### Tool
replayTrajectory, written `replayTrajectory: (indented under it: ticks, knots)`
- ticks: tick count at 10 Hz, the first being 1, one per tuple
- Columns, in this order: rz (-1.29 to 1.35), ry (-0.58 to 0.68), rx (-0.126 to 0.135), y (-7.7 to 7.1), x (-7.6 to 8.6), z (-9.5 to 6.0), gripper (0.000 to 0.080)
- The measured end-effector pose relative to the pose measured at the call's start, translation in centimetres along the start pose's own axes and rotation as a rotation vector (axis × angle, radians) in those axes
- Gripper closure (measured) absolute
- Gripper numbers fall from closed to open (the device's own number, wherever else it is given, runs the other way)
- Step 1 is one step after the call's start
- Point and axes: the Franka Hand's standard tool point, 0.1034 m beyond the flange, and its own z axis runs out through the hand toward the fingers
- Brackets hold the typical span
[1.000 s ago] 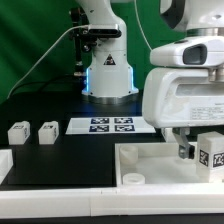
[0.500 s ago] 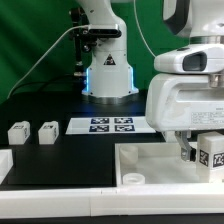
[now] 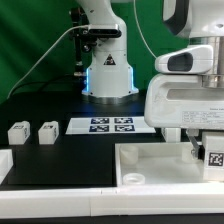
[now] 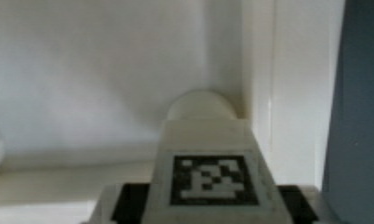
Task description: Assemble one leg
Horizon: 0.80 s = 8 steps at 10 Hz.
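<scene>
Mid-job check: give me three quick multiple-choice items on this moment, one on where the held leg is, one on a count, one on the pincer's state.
1. Where is the held leg?
A. Over the white tray at the exterior view's right
B. On the marker board
C. Beside the arm's base

2. How many loose legs lie on the black table at the exterior view's left?
A. None
B. Two
C. Four

3. What state is the pincer in?
A. Open, empty
B. Out of view
C. Shut on the leg

Answers: 1 A, the tagged block hangs above the tray's floor. 2 B, one leg and another sit side by side. 3 C, the wrist view shows the leg clamped between its fingers.
</scene>
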Motion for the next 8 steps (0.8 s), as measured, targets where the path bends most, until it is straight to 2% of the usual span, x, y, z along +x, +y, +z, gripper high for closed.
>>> replayTrajectory:
  ticks: [3, 8]
  knots:
    - [0.381, -0.002, 0.011, 0.21, 0.38, 0.21, 0.0527]
    - [0.381, -0.002, 0.011, 0.21, 0.38, 0.21, 0.0525]
